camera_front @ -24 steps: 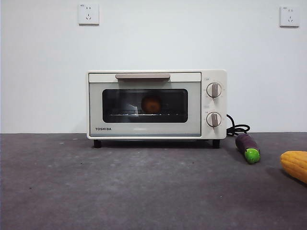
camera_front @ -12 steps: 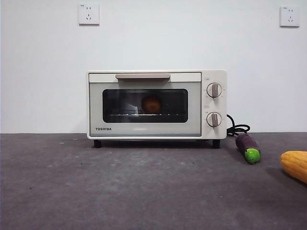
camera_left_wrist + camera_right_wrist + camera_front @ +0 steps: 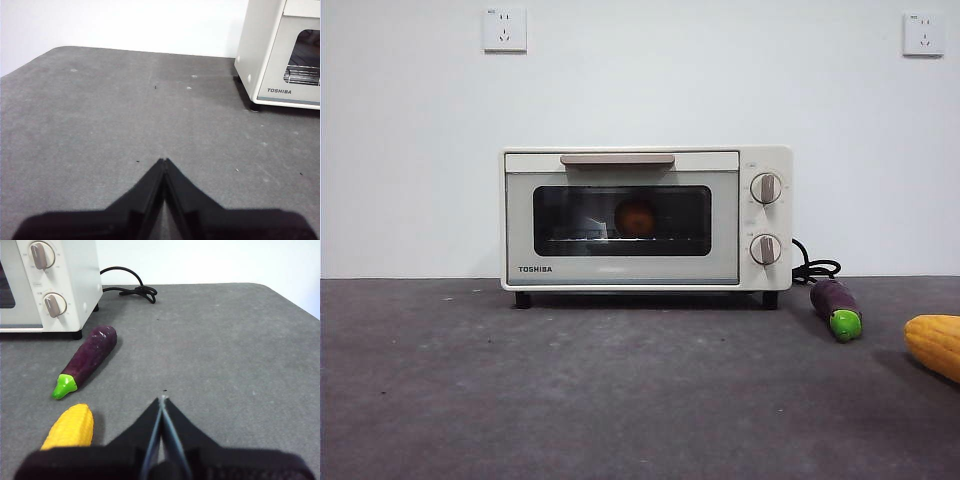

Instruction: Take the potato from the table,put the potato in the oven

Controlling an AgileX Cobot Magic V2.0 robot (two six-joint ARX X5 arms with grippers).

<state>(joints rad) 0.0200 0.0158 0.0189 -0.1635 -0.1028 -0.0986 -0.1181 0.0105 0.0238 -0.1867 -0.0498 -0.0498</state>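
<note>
The left hand [image 3: 163, 161] hangs above the bare grey surface [image 3: 100, 115] with its two black jaws pressed together, holding nothing; the oven [image 3: 280, 55] stands beyond it to one side, with the word TOSHIBA in dark letters on the lower corner of its front. The right hand [image 3: 162, 399] is also pressed together and holds nothing; it hangs over the surface near the yellow corn cob [image 3: 70, 427] and the purple eggplant [image 3: 87, 360] with its green end, both lying just beside the oven's knob side. In the front view neither arm shows. The oven's door is closed, and the potato [image 3: 636, 217] sits inside on the wire rack, seen through the dark glass. The black cord [image 3: 127, 285] lies coiled behind the eggplant. Two white wall sockets [image 3: 505, 30] are on the wall above.
</note>
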